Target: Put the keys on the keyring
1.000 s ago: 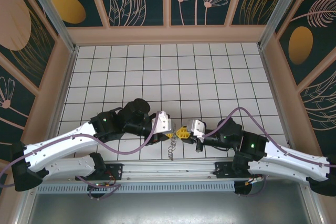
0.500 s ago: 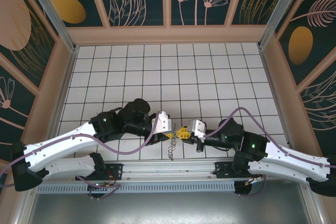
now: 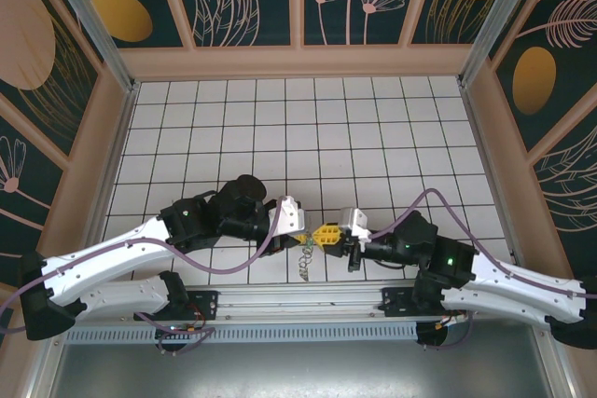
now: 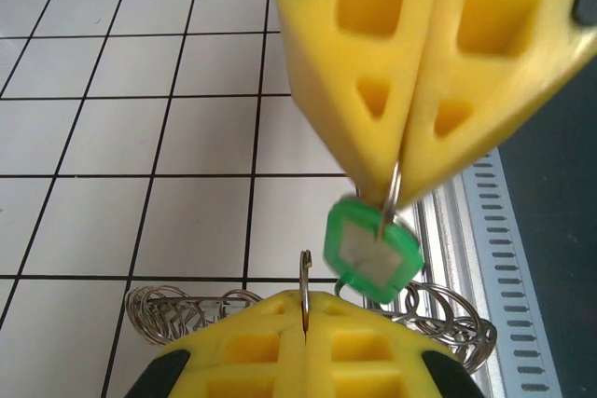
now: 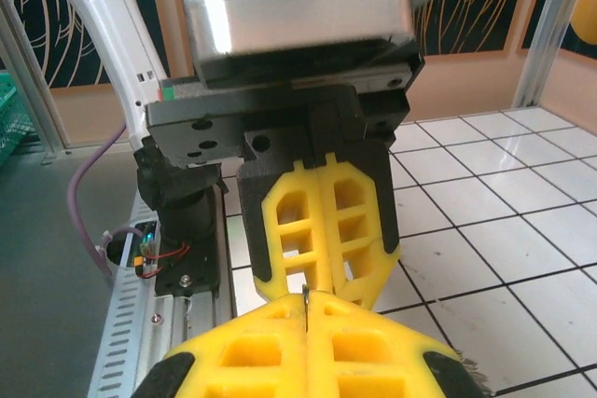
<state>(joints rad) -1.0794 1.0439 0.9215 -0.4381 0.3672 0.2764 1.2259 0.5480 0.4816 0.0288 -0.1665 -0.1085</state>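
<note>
Revealing green key (image 4: pixel 371 251) under right gripper (image 4: pixel 403 182) — left-wrist view.

thin ring between left jaws, key between right jaws

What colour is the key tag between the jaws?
Green key tag, grey centre; clearest in left wrist view.

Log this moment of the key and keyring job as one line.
left gripper: shut on thin ring | right gripper: shut on wire loop carrying green key | grippers: tips facing | keyring chain: beneath them
</note>
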